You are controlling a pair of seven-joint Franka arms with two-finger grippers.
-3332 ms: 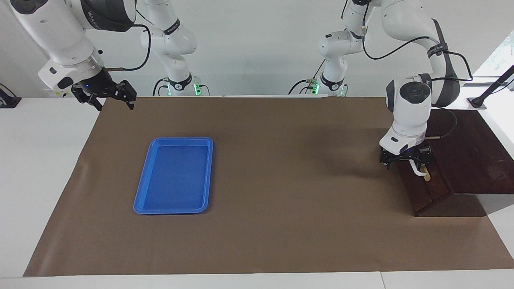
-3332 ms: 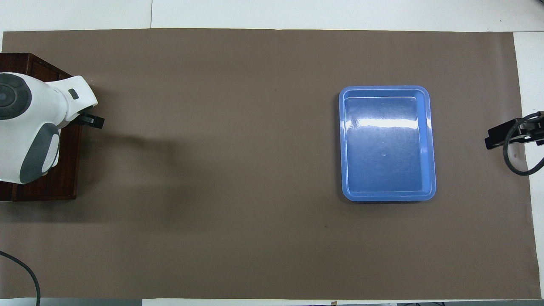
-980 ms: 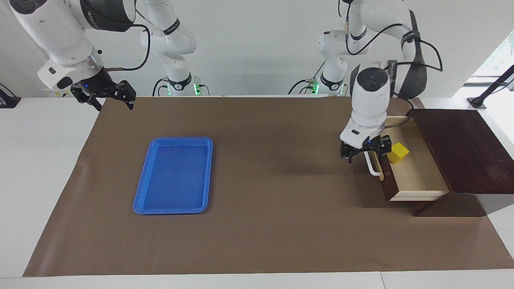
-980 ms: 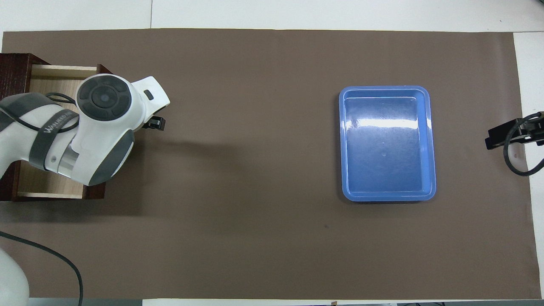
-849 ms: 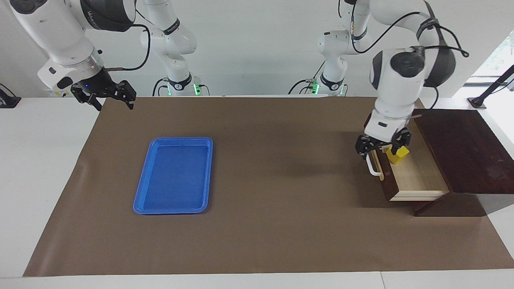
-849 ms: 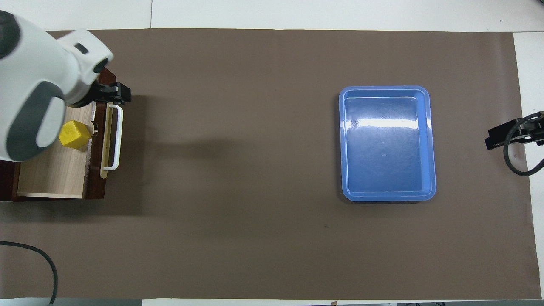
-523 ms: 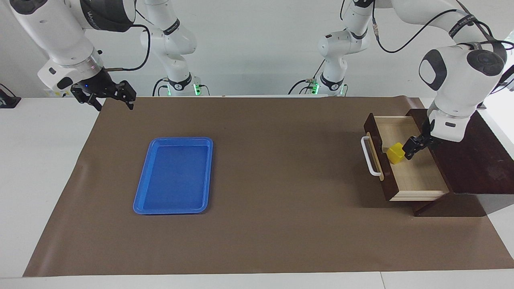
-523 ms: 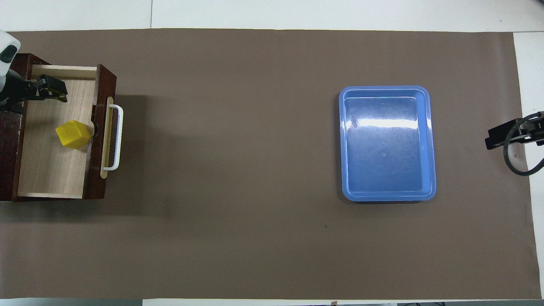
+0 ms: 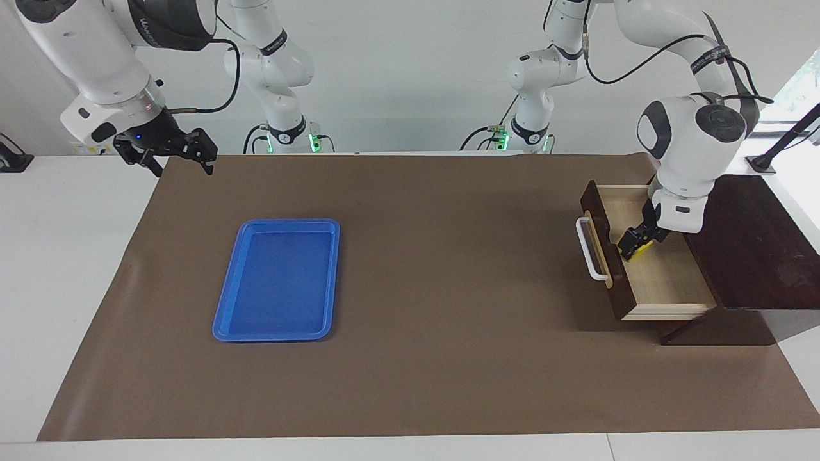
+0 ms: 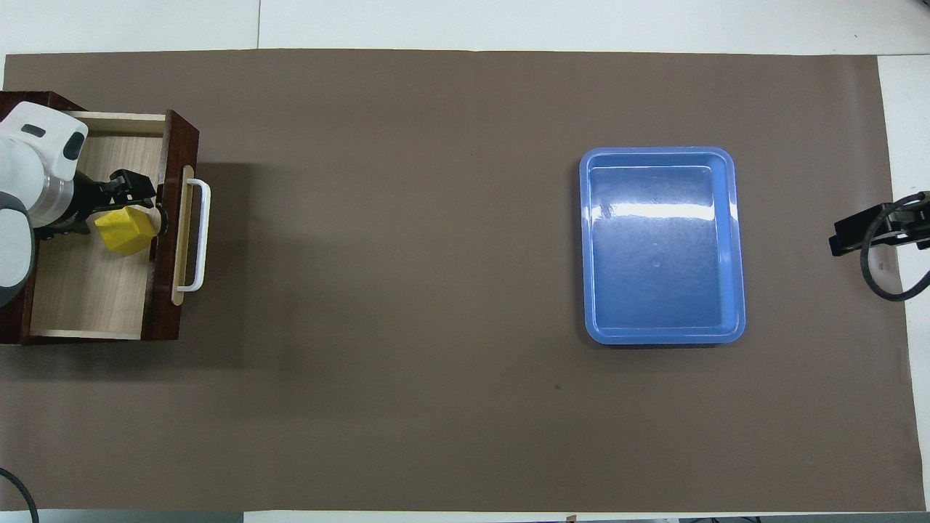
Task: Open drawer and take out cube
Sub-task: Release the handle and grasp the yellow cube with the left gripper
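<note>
Currently: drawer (image 9: 663, 282) open; cube (image 10: 125, 231) inside, against its front wall. Left gripper (image 9: 636, 245) down at the cube, fingers astride it, grasp not certain. Advice: clench squarely, lift straight. Right gripper (image 9: 168, 152) waits, fingers released.

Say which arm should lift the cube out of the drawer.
Left. The left gripper is already down in the open drawer at the cube; the right gripper waits over the table's other end.
</note>
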